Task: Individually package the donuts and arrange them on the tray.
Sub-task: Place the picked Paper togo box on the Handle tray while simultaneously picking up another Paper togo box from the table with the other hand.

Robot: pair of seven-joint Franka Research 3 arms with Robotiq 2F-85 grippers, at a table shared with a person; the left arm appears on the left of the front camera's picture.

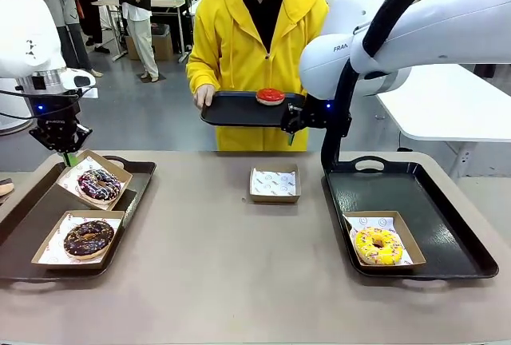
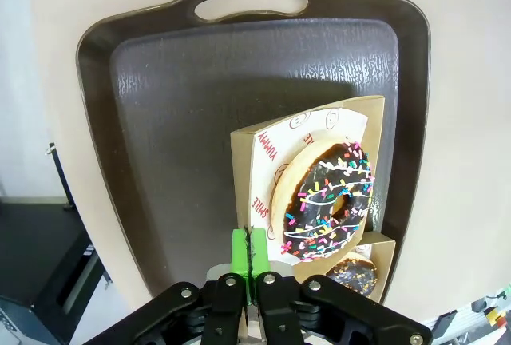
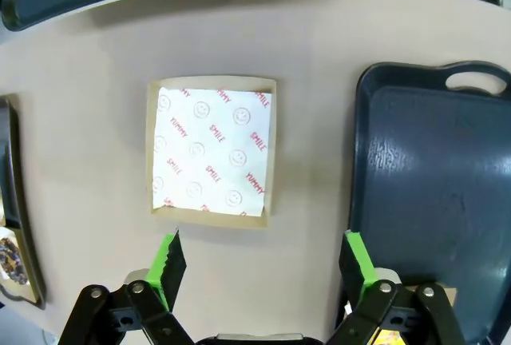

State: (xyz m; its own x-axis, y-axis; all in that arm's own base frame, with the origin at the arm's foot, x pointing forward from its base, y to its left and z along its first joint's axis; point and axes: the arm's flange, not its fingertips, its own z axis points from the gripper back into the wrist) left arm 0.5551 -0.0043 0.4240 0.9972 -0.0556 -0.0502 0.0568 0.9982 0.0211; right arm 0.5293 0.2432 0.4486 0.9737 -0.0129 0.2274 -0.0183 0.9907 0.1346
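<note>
Front view: four donuts (image 1: pixel 89 237), four boxes (image 1: pixel 397 233), three trays (image 1: pixel 447 225).
Left of the empty box (image 1: pixel 275 184), the left hand (image 1: pixel 69 156) clamps the tilted box (image 1: pixel 118 179) holding the purple donut (image 1: pixel 99 185); beyond, the red donut (image 1: pixel 270 96) sits unboxed. Left wrist view: corner-only pinch, donut may slide out. Right wrist view: right hand (image 3: pixel 263 235) wide open, empty, above the empty box.

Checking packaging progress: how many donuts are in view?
4. The purple donut sits in a tilted box held by the left hand above the left tray, the chocolate donut boxed in front of it, the yellow donut boxed on the right tray, the red donut on the person's tray.
</note>
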